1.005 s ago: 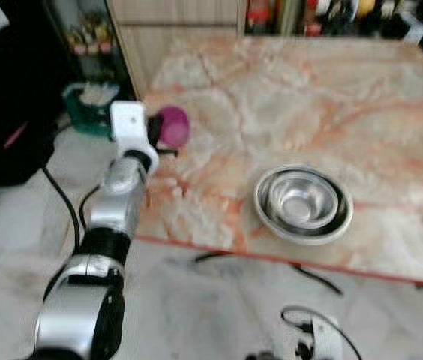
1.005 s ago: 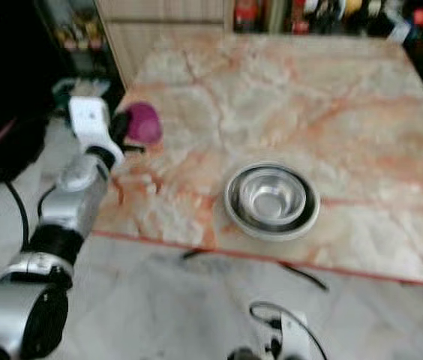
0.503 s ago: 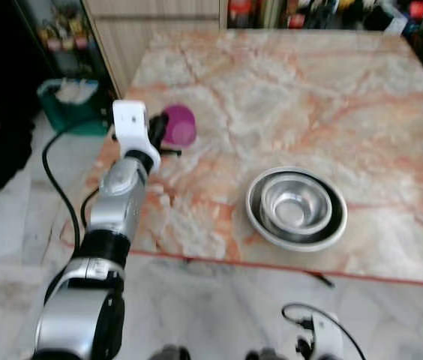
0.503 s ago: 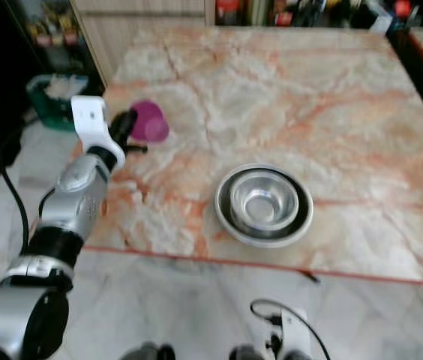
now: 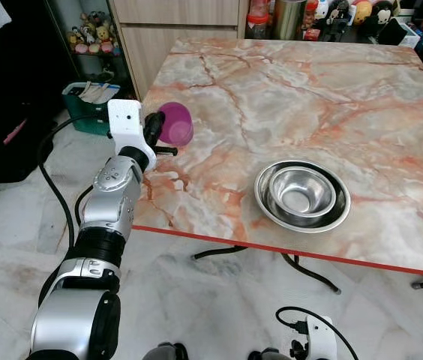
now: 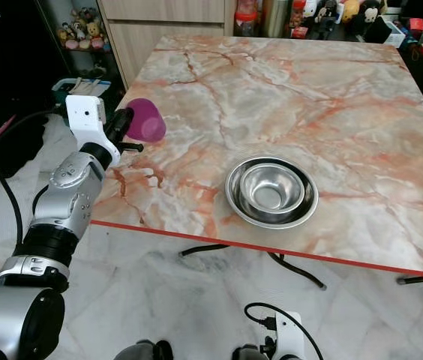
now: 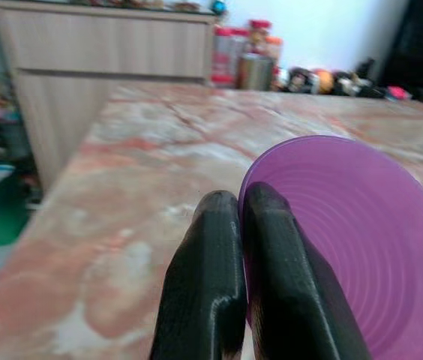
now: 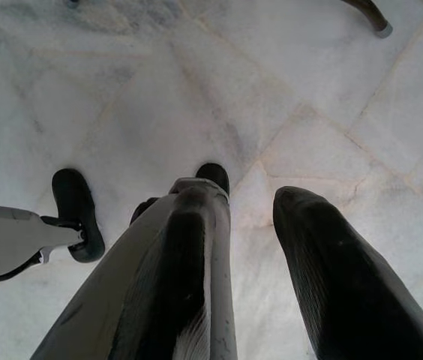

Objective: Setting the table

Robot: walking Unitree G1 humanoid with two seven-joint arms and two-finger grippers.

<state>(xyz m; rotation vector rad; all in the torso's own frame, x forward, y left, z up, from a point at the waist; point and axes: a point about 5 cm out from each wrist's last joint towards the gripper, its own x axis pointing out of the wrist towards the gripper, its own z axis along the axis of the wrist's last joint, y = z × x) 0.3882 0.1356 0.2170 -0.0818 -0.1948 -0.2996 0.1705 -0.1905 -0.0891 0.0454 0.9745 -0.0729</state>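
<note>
1. Nearest, the right tool (image 8: pixel 249 247) hangs idle over the pale marble floor (image 8: pixel 196 97), its two black fingers parted a little and holding nothing.
2. Next, two nested steel bowls (image 5: pixel 302 195) already sit on the marble counter (image 5: pixel 391 105), near its red front edge and toward the middle; that part of the setting looks done.
3. Further left, the left tool (image 7: pixel 249 292) is raised over the counter's left edge. Its fingers are pressed together on the rim of a purple plastic cup (image 5: pixel 176 124), one finger inside the wall and one outside.
4. The cup lies tilted on its side in that grip, mouth turned toward the arm, and appears clear of the counter, not yet set down.
5. Farthest, bottles and small figures (image 5: pixel 324 15) crowd the counter's far edge, beside a wooden cabinet (image 5: pixel 181 15).
6. By my reckoning the job is partly done: the cup remains to be placed upright, probably near the bowls, and I see no cutlery laid.
</note>
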